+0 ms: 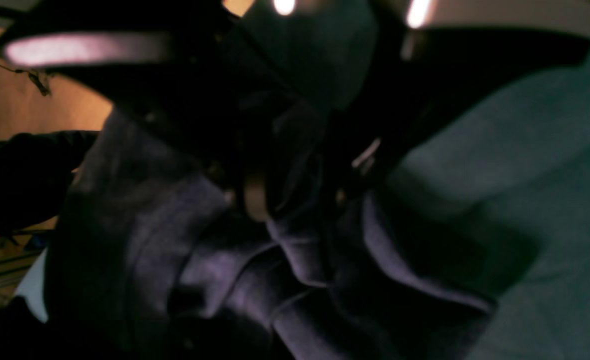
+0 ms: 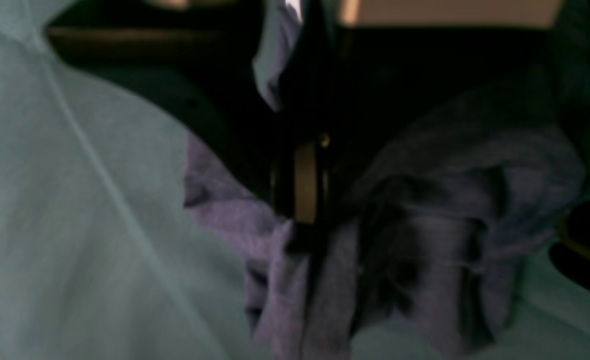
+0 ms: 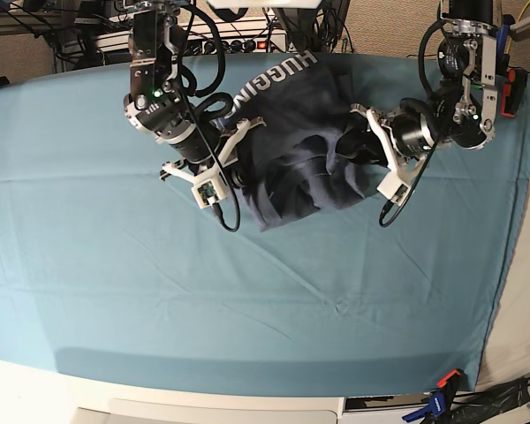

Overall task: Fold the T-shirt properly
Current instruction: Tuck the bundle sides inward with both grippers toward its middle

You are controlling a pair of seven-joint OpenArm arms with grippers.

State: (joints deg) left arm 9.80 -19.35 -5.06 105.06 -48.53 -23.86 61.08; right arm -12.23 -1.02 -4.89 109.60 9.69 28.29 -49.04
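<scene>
Base looks down; wrists close on T-shirt [image 3: 291,150].

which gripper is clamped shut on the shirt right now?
The right gripper: its jaws are pinched on a fold of the T-shirt. The left gripper stands apart, jaws spread around bunched cloth.

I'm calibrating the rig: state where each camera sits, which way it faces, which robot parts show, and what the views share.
Left wrist: on the left arm, looking along its left claw into the crumpled heathered navy cotton T-shirt.
Right wrist: on the right arm, looking past the right claw, shut on shirt fabric.
Base: overhead, facing down at the teal table cloth; both arms show.
Shared: all three show the shirt and cloth.
</scene>
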